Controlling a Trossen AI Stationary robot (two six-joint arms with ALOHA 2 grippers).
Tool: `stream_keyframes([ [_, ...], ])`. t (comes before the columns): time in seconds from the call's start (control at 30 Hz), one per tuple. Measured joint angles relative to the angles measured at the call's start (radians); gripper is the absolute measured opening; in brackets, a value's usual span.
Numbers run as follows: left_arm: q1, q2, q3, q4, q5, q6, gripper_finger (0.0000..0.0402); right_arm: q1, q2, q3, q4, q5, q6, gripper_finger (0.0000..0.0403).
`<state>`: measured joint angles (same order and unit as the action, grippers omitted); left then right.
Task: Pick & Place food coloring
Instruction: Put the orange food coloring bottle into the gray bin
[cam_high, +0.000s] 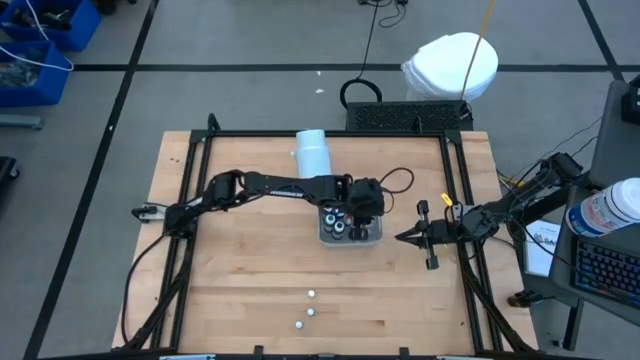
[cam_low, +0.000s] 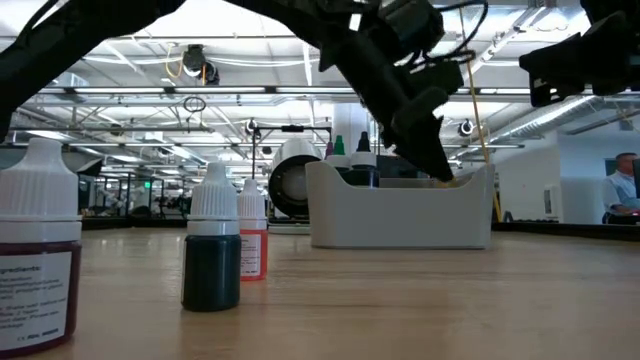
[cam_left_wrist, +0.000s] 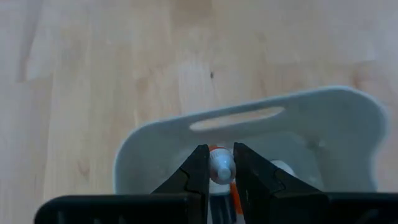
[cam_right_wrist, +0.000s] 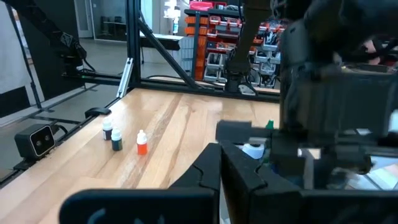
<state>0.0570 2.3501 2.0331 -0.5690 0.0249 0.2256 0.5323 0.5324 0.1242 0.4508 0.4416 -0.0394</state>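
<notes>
The grey tray (cam_high: 322, 238) sits at the middle of the table with several food coloring bottles (cam_high: 340, 228) standing in it. My left gripper (cam_left_wrist: 221, 163) hangs over the tray's inside, shut on one small bottle (cam_left_wrist: 221, 167) with a white cap and orange contents. Three more bottles (cam_high: 310, 312) stand upright on the wood near the front edge; the low view shows them as a big red one (cam_low: 40, 250), a dark green one (cam_low: 212, 250) and an orange one (cam_low: 252, 245). My right gripper (cam_high: 410, 237) waits shut to the right of the tray, touching nothing. My left gripper pinches the small bottle's white cap (cam_left_wrist: 221, 168) between its two fingers. The fingers (cam_low: 432, 150) slant down into the tray from the table's left. The bottle's orange body (cam_left_wrist: 236, 194) hangs below the fingers inside the tray walls; whether it touches the tray floor is hidden.
A larger white cylinder (cam_high: 312, 150) lies behind the tray toward the far edge. A black frame (cam_high: 200, 150) runs round the table. Bare wood lies between the tray and the three front bottles. The left arm (cam_right_wrist: 323, 93) fills much of the right wrist view.
</notes>
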Motion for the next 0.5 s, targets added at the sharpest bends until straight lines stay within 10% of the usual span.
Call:
stream_keyframes([
  [0.5, 0.011, 0.036, 0.001, 0.01, -0.008, -0.008, 0.0058, 0.0, -0.002, 0.0, -0.014, -0.001, 0.02, 0.0],
])
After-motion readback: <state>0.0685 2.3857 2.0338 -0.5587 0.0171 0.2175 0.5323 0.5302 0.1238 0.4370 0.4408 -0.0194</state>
